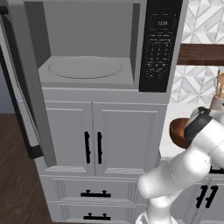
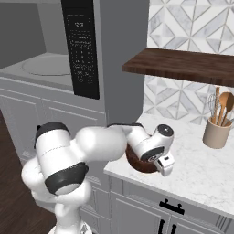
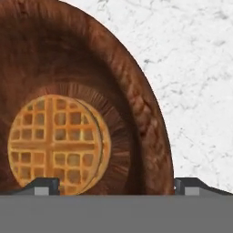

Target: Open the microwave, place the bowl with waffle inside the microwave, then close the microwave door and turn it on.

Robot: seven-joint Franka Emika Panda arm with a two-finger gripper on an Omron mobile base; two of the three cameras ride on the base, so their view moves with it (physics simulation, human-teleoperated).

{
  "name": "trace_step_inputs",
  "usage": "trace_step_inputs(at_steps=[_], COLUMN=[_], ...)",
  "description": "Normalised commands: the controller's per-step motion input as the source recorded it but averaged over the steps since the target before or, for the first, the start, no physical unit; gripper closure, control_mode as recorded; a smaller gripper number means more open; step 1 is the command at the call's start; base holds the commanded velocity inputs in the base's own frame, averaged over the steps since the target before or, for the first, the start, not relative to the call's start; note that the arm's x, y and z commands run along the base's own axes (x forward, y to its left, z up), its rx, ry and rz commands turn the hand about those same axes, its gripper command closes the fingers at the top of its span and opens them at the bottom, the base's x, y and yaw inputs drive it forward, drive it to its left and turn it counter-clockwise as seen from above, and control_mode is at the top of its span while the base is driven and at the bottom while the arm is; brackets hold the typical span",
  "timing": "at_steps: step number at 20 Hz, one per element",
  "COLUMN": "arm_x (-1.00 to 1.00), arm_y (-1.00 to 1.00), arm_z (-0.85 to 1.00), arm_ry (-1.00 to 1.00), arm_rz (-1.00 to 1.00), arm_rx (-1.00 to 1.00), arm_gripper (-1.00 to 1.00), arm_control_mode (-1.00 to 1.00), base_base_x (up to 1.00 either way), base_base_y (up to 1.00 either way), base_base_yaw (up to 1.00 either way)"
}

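Fingers (image 3: 44, 185) of my gripper (image 3: 116, 186) stand spread, one over the waffle, one just outside the rim of the bowl with waffle (image 3: 82, 91), gripping nothing; it sits on the marble counter (image 2: 201, 169), right of the microwave (image 1: 87, 70), whose door (image 1: 26, 87) hangs open

Light is even, soft and fairly bright, with no glare. A faint shadow lies under the wooden shelf (image 2: 183, 66). Edges look slightly soft and pixelated, most in the close-up of the bowl (image 3: 136, 104).
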Motion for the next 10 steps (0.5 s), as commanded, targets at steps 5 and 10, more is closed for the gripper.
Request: trace_step_inputs(at_steps=[5,10], arm_x=[0.23,0.03], arm_y=[0.00,0.00], arm_z=[-0.29,-0.22], arm_ry=[0.08,0.04], arm_rz=[0.04,0.01], arm_rx=[0.00,0.00], arm_gripper=[-1.00,1.00], arm_control_mode=[-1.00,-1.00], base_base_x=[0.00,0.00], base_base_y=[0.00,0.00], base_base_yaw=[0.00,0.00])
